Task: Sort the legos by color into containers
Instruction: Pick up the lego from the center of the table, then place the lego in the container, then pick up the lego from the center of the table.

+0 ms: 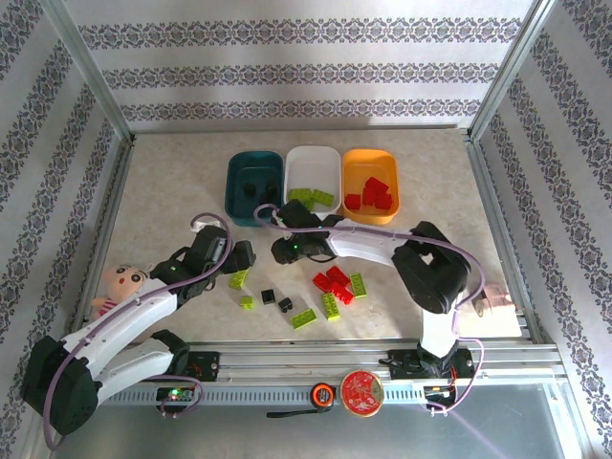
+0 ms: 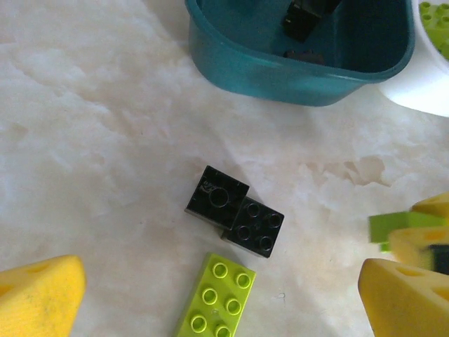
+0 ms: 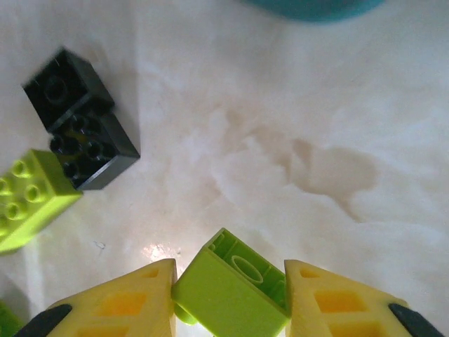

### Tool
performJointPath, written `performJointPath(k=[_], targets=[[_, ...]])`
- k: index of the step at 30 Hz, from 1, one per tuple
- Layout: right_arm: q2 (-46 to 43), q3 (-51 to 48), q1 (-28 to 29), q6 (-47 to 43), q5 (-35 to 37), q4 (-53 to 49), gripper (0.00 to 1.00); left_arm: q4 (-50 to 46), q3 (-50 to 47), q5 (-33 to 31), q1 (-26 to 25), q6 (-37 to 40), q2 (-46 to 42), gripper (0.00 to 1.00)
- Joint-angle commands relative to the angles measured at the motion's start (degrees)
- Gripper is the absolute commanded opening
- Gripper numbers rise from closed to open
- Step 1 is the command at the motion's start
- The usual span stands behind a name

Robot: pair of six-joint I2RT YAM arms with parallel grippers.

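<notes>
The teal (image 1: 233,194), white (image 1: 313,154) and orange (image 1: 370,156) trays stand in a row at the back. Black bricks (image 1: 258,186) lie in the teal tray, lime ones (image 1: 312,197) in the white, red ones (image 1: 372,195) in the orange. My right gripper (image 3: 230,303) is shut on a lime green brick (image 3: 226,291), tilted just above the table, in front of the teal tray (image 2: 280,74). My left gripper (image 2: 217,305) is open over a lime brick (image 2: 217,295), just short of two touching black bricks (image 2: 235,210). Loose red bricks (image 1: 333,283) and lime bricks (image 1: 331,306) lie mid-table.
A pink-bodied doll (image 1: 120,287) lies by the left wall. Two small black bricks (image 1: 276,300) and lime pieces (image 1: 238,278) sit near the front. A tape measure (image 1: 322,392) and a red disc (image 1: 361,392) rest on the front rail. The two grippers are close together.
</notes>
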Motion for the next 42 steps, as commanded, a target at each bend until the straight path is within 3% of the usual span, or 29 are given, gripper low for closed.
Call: performJointPath(k=[1,5,12,14,17,19,29,33,42], targets=[[-6.55,0.34,-4.4,-0.51,0.82,-0.19,0.34,-0.82,0.96,-0.51,0.71,0.62,-1.92,1.0],[-5.16,5.44,-10.0,-1.84,1.08,-1.67,0.34,0.53,0.41,0.24,0.7,0.5,-2.4,1.0],[6.69,18.02,-15.2,-1.42,4.73,-4.72,0.37,0.96,0.67,3.45,0.87,1.07,-0.69,1.0],[9.04,21.05,-15.91,-0.85,5.56,-5.25,0.48,0.86,0.67,4.72,0.95,1.07,0.01,1.0],[11.08,24.61,-16.86,0.0,5.22,-5.75,0.74,0.99,0.6,6.64,1.18,0.92,0.96,1.0],[10.7,25.45,-17.1,0.31,5.32,-5.78,0.8,1.01,0.76,8.27,1.22,0.94,1.51,1.0],[2.23,13.96,-15.59,0.74,4.76,-2.3,0.85,-1.37,0.78,15.73,1.13,1.2,7.44,0.87],[-1.19,7.83,-14.91,1.95,4.33,-0.16,0.85,-2.45,2.06,14.39,0.93,2.58,14.11,0.85],[-5.96,2.08,-14.14,3.19,4.45,0.89,0.86,5.86,2.08,12.82,0.54,4.27,22.73,0.71]])
